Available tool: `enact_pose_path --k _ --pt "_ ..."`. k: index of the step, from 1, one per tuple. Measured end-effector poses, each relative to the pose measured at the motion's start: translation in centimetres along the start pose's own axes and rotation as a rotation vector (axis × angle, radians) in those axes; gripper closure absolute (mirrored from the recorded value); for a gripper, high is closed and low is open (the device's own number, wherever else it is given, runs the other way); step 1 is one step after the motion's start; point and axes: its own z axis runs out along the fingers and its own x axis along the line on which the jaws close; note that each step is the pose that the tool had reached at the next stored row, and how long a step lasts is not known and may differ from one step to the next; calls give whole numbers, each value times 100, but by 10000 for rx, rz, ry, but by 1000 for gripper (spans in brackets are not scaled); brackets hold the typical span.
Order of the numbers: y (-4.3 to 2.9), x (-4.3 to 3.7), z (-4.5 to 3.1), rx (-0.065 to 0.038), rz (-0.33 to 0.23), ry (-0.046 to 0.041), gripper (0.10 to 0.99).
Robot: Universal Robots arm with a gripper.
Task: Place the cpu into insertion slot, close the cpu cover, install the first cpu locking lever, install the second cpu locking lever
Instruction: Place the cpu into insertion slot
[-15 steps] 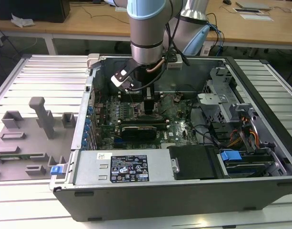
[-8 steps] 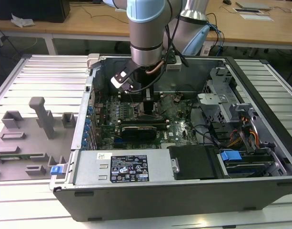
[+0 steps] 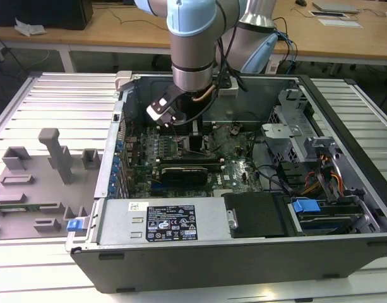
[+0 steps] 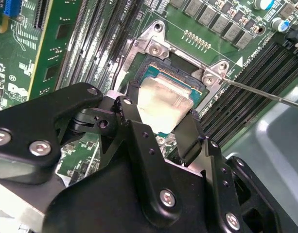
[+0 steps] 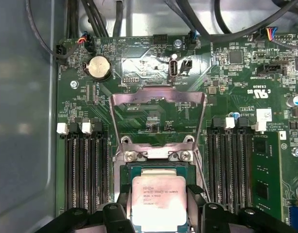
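cpu point(image 5: 158, 201) gripped between jaws, over insertion slot point(image 5: 158, 170).

An open computer case point(image 3: 199, 262) lay on the slatted table point(image 3: 67, 101) (coin battery point(image 5: 99, 67) on its green board point(image 5: 221, 97)), grey fixtures point(image 3: 57, 154) beside it

The cpu point(image 5: 158, 200), a silver-grey square, lies flat, pinched between the fingertips of the claw point(image 4: 161, 116), right over the insertion slot point(image 5: 139, 171), whose dark edge peeks out. Just beyond the fingertips, the cpu cover point(image 5: 158, 95) stands swung open.
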Motion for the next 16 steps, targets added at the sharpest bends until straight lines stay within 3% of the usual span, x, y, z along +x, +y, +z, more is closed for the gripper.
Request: enact_pose_path --k 10,11,16 --pt "-7 1 25 1 -1 -1 537" --pt "-7 1 25 0 -1 -1 471" --pt "-5 2 -6 0 0 0 471"
